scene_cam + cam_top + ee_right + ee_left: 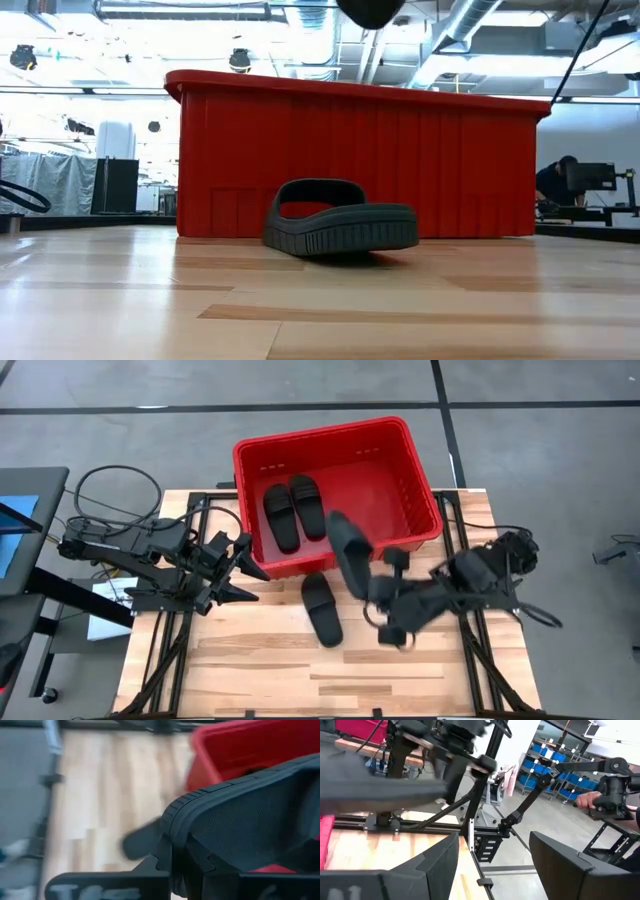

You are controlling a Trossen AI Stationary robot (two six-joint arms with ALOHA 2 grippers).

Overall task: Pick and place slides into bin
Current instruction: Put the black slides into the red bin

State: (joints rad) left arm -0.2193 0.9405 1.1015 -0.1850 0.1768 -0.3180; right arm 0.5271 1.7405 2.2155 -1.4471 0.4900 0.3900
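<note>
Four matching black rubbery open-toe slide sandals are appearing in the high view: two are lying side by side [281,517] [307,506] in the nine o'clock half of the large rectangular bright red plastic bin [420,480], which is sitting at the twelve o'clock edge of the pale wooden plank table [260,660]. One further slide [322,608] is resting sole-down on the table, just at six o'clock of the bin's near wall; the low view is showing it [340,229] close before the red ribbed side [450,160]. The fourth slide [349,552] is hanging above the bin's near rim, clamped in the closed right gripper [372,592]; the right wrist view is showing its ribbed sole edge [235,820] between the fingers. The left gripper [243,568], fingers spread wide and empty, is hovering at nine o'clock of the bin's near corner.
</note>
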